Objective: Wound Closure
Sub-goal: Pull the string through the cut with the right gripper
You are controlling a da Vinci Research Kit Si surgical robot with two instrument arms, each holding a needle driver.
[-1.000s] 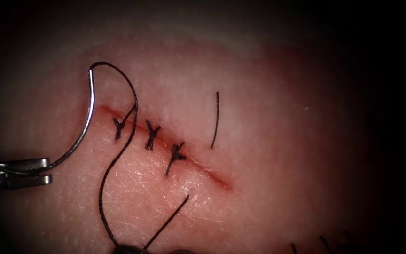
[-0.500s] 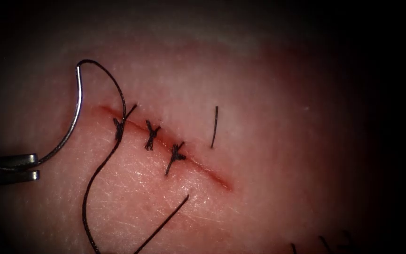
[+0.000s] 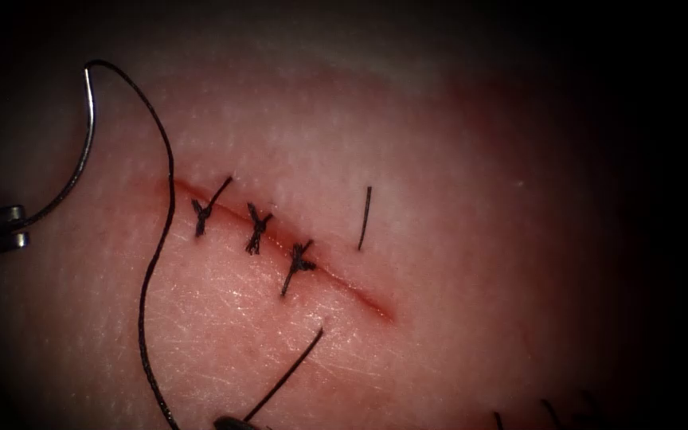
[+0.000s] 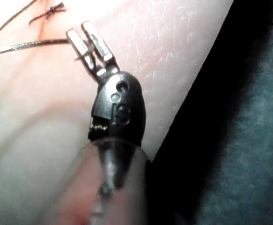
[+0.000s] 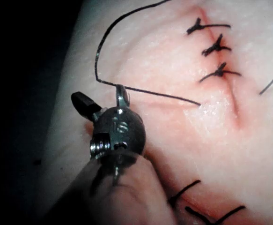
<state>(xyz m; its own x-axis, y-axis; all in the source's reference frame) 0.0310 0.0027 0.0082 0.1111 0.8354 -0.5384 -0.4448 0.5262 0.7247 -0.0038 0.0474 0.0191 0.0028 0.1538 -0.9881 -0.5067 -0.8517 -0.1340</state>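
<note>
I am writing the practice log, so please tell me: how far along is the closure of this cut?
Done: three knotted stitches cross the cut's upper part. In hand: the left end effector grips the needle near its pointed end, out of the tissue, left of the cut, thread trailing from it. The right end effector is open, holding nothing. Left: the fourth stitch's thread, already passed across the cut's lower right stretch, is not yet tied.

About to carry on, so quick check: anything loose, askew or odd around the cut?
Yes: the fourth stitch's thread is still loose, with a short tail right of the cut and a longer piece below it that runs on to the needle. The three knots sit evenly.
</note>
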